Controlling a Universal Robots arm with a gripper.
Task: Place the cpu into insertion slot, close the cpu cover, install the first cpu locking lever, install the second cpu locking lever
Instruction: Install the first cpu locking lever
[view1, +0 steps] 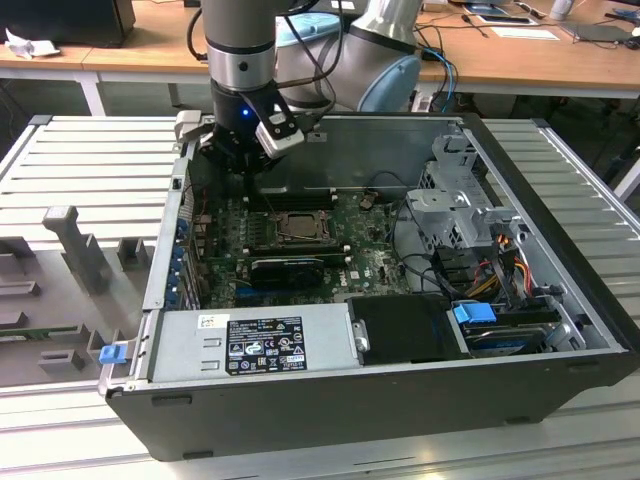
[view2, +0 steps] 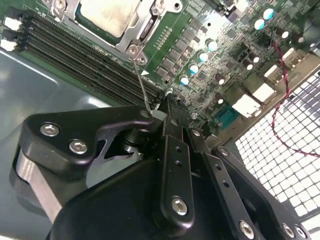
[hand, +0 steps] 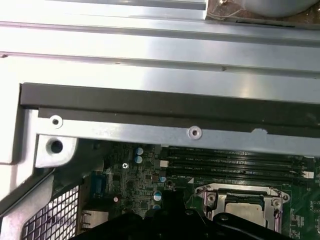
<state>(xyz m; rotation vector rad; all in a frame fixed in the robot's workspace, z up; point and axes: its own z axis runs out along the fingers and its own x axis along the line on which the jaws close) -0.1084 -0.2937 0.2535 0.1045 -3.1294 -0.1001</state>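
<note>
- The cpu (view2: 107, 14), a flat pale-metal square, is sitting in the insertion slot (view1: 297, 226), with the silvery cpu cover (view2: 131, 36) framing it, apparently closed.
- A thin wire locking lever (view2: 141, 84) is running from the socket corner to the gripper (view2: 167, 107).
- The black fingers are looking pressed together by the lever's end; they are not gripping it.
- Green motherboard (view2: 210, 65) is surrounding the socket inside the grey steel case (view1: 380, 400).

Nothing here can actually be read. A black-and-white rating label (view1: 264, 344) sits on the grey power supply box (view1: 300, 325) at the near side of the open computer case (view1: 400, 400), well away from the jaws, but its print is too small to make out. A smaller white sticker (view1: 213, 322) just beside it is equally illegible. Markings on the green circuit board (view2: 210, 65) beyond the jaws cannot be told either.
</note>
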